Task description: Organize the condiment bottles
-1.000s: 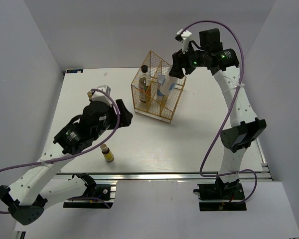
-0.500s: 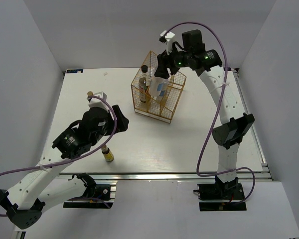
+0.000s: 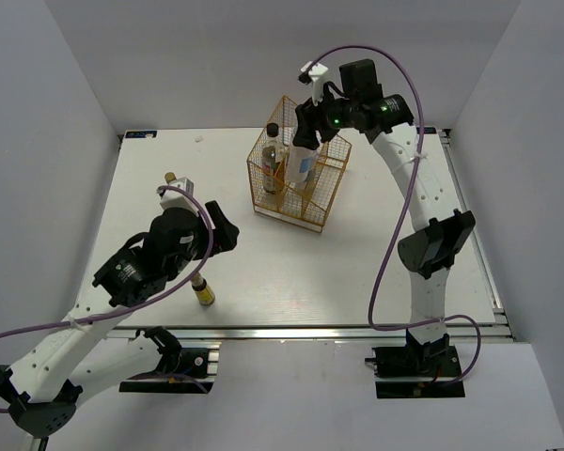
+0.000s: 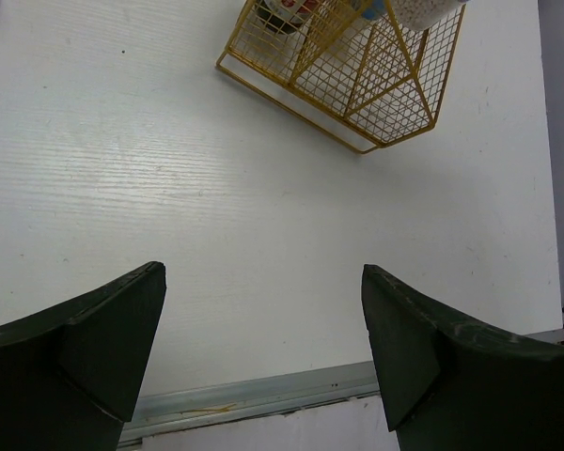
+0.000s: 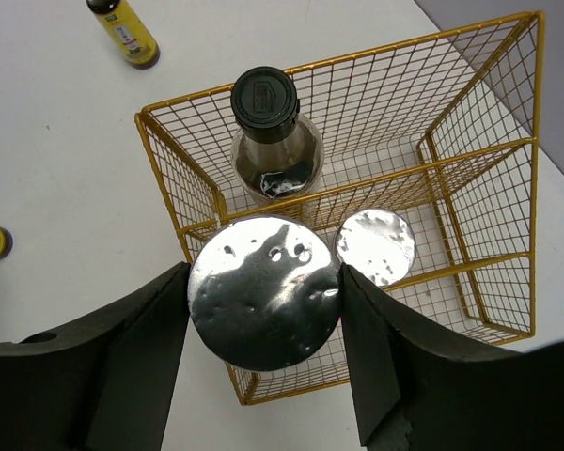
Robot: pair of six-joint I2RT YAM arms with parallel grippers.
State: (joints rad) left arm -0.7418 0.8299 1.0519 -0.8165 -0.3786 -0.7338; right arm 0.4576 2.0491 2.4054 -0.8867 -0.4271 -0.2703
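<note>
My right gripper (image 3: 310,120) is shut on a white bottle with a blue label (image 3: 300,167) by its silver top (image 5: 263,291). It holds the bottle upright at the gold wire basket (image 3: 305,221), next to the dark bottle with the black cap (image 5: 263,99). I cannot tell how deep it sits. A second silver-topped white bottle (image 5: 376,246) stands in the basket. One yellow bottle (image 3: 203,293) stands by my left arm. Another (image 3: 170,177) peeks out behind it. My left gripper (image 3: 221,225) is open and empty over bare table (image 4: 263,348).
The basket (image 5: 385,52) has wire dividers and stands at the table's far middle; it also shows at the top of the left wrist view (image 4: 357,94). The table's metal front rail (image 4: 263,399) lies just below my left fingers. Grey walls enclose the table.
My right gripper has carried the white bottle leftward to the basket's compartment beside the dark bottle. My left arm has drawn back toward the near left, still open.
</note>
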